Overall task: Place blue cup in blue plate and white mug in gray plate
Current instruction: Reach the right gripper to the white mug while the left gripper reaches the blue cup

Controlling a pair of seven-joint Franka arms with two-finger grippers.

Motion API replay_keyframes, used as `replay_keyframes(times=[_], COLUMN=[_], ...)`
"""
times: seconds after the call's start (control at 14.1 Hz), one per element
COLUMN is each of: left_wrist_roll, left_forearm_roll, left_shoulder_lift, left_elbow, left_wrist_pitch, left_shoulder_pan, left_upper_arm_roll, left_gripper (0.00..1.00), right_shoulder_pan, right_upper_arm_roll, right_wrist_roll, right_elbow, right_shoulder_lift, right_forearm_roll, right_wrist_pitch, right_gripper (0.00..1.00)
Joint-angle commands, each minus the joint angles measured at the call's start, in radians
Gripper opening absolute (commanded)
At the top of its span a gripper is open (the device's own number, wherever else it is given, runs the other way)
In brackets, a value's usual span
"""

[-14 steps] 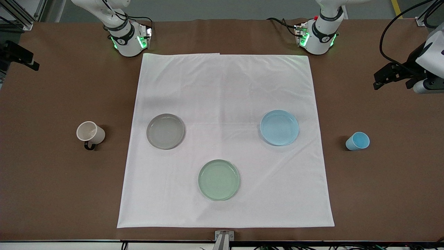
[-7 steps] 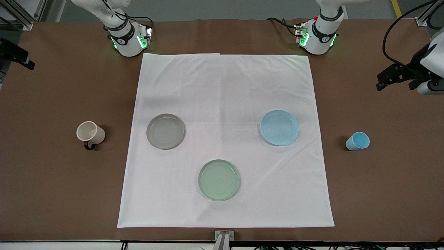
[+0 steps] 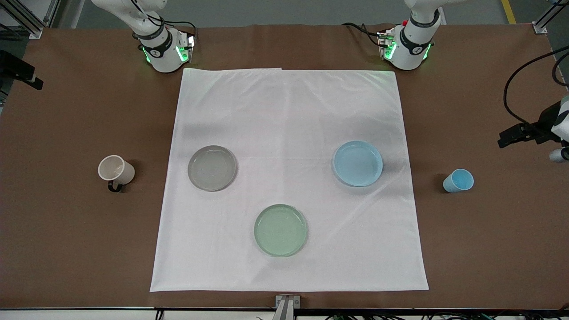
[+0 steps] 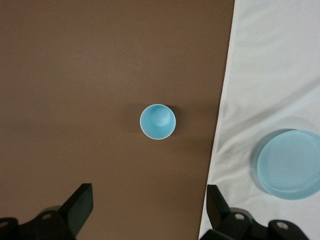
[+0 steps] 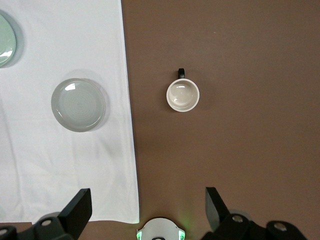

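The blue cup (image 3: 458,180) stands upright on the brown table at the left arm's end, off the cloth; it also shows in the left wrist view (image 4: 157,121). The blue plate (image 3: 358,163) (image 4: 289,163) lies on the white cloth. The white mug (image 3: 116,170) (image 5: 182,95) stands on the brown table at the right arm's end. The gray plate (image 3: 212,168) (image 5: 78,104) lies on the cloth. My left gripper (image 3: 515,134) (image 4: 148,210) is open and empty, high over the bare table beside the cup. My right gripper (image 3: 18,71) (image 5: 148,207) is open and empty, high over the table's right-arm end.
A pale green plate (image 3: 280,230) lies on the white cloth (image 3: 289,111), nearer the front camera than the other two plates. The arm bases (image 3: 164,49) (image 3: 409,44) stand along the table's edge by the cloth. Bare brown table surrounds the cloth.
My left gripper has moved over the table toward the blue cup. My right gripper has shifted slightly toward the table's end. Cups and plates have not moved.
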Motion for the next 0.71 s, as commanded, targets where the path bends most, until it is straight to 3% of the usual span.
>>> replay_keyframes(times=[0.0, 0.14, 0.21, 0.5, 0.64], left_wrist_roll=[0.011, 0.014, 0.015, 0.014, 0.012], left_forearm_roll=[0.019, 0.019, 0.019, 0.017, 0.008], left_shoulder_lift=[0.016, 0.068, 0.091, 0.21, 0.246], left_elbow=[-0.159, -0.213, -0.239, -0.267, -0.264], left_wrist_pitch=[0.201, 0.309, 0.368, 0.504, 0.513], left_shoulder_pan=[0.032, 0.061, 0.067, 0.119, 0.121], left_upper_arm_roll=[-0.004, -0.005, -0.005, -0.007, -0.008], left_gripper=[1.0, 1.0, 1.0, 0.99, 0.9], right_shoulder_pan=[0.007, 0.002, 0.002, -0.007, -0.024], right_upper_arm_roll=[-0.007, -0.007, -0.008, -0.035, -0.035], right_wrist_roll=[-0.005, -0.002, -0.002, -0.016, -0.014], right_elbow=[-0.006, -0.006, -0.006, -0.005, -0.032], right_shoulder_lift=[-0.005, 0.045, 0.114, 0.317, 0.38], right_forearm_roll=[-0.017, -0.022, -0.022, -0.019, -0.014], right_wrist_pitch=[-0.003, 0.011, 0.047, 0.294, 0.377], right_gripper=[1.0, 1.0, 1.0, 1.0, 1.0])
